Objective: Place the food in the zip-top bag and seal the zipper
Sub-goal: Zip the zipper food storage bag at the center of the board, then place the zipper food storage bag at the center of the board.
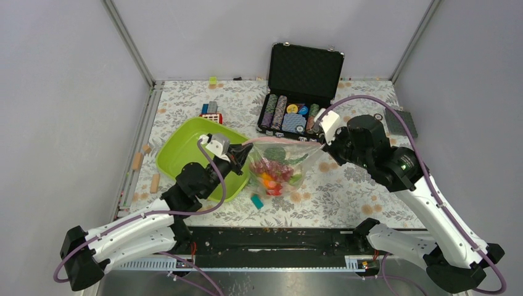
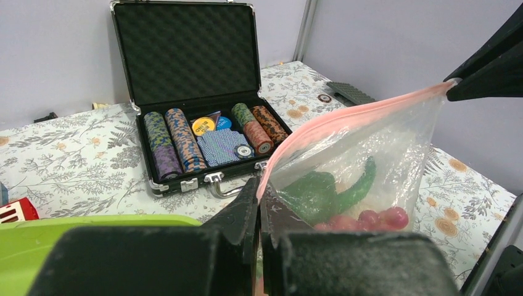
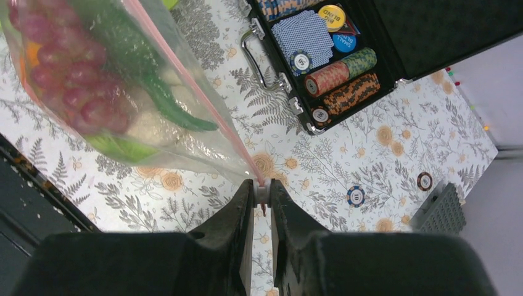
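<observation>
At the centre of the top view, the zip-top bag (image 1: 280,165) is held hanging clear of the table, just right of the lime-green tray (image 1: 179,147). The food (image 1: 274,174) is gathered in its lower half: purple-red grapes (image 2: 371,219), a green pod (image 2: 362,182) and orange and red pieces are made out through the plastic. Along its upper edge the zipper (image 1: 284,141) is stretched taut, its long axis running left to right across the frame, nearly level. Each end of that strip is taken by 1 claw. The left gripper (image 2: 259,191) is pinched fully closed on the left end. The right gripper (image 3: 263,190) is closed to a narrow gap on the right end, with the pink strip seen between its fingers. From either claw the strip leads straight toward the other, and neither arm is nearer its middle. Sealing is judged to turn on pressure or travel along that 1 line.

Whether the 2 halves of the zipper are already pressed together cannot be told. It reads as a single pink band in the left wrist view, but the seam is too fine to judge. Part of the tray is covered by the left arm, so food left there cannot be ruled out. A teal block (image 1: 257,201) lies on the table just below the bag, and the open poker chip case (image 1: 296,105) stands beyond, at upper centre.
</observation>
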Controlling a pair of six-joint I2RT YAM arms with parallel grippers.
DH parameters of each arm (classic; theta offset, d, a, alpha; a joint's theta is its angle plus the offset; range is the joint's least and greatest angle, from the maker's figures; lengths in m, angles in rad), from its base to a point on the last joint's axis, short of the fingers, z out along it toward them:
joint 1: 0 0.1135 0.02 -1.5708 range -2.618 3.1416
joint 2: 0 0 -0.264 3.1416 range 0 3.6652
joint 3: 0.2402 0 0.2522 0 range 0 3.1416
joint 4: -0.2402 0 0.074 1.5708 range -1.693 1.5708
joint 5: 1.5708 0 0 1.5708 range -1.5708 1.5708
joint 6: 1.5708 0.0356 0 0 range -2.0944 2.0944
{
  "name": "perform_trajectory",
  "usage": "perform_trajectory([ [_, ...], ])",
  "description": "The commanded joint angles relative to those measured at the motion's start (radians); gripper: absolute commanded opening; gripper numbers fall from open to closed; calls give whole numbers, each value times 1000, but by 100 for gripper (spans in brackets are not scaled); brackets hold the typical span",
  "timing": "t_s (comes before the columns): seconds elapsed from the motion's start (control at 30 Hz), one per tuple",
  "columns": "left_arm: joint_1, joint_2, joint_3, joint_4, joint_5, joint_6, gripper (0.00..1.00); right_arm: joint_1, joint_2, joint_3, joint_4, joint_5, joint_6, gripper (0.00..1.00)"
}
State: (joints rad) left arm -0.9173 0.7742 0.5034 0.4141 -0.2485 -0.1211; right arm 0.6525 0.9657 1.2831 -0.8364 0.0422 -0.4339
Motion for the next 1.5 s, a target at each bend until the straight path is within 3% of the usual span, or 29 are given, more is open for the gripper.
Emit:
perform_trajectory([
  [0.0, 27, -33, 21, 36, -149, 35, 0, -25, -48, 26, 15, 195, 90, 0],
  [0.17, 28, -25, 38, 17, -89, 21, 0, -25, -99, 5, 100, 239, 205, 0],
  [0.27, 29, -10, 48, 40, 82, -11, 3, -25, -135, -21, 173, 209, 288, 0],
  [0.37, 28, 47, 67, 115, 314, -63, 45, -25, -159, -17, 231, 247, 360, 0],
  [0.4, 29, 69, 85, 120, 368, -75, 81, -25, -159, -6, 235, 297, 380, 0],
  [0.43, 28, 90, 109, 108, 397, -88, 97, -25, -155, 11, 227, 368, 400, 0],
  [0.57, 28, 126, 187, 26, 395, -115, 99, -26, -114, 91, 154, 737, 411, 0],
  [0.73, 28, 81, 167, -4, 323, -121, 99, -37, -72, 155, 153, 1163, 289, 0],
  [0.87, 29, 10, 120, -21, 270, -129, 99, -45, -83, 118, 253, 1260, 185, 0],
  [1.03, 28, -72, 81, -102, 190, -178, 99, -45, -91, 32, 71, 941, 403, 0],
  [1.17, 28, -111, 59, -170, 157, -211, 99, -39, -43, -68, 10, 464, 556, 0],
  [1.23, 29, -130, 51, -199, 147, -226, 99, -5, -17, -148, 64, 249, 605, 0],
  [1.4, 29, -171, 69, -328, 77, -269, 99, 98, 22, -313, 283, -49, 725, 0],
  [1.47, 28, -186, 68, -362, 51, -287, 99, 118, 41, -364, 374, -165, 775, 6],
])
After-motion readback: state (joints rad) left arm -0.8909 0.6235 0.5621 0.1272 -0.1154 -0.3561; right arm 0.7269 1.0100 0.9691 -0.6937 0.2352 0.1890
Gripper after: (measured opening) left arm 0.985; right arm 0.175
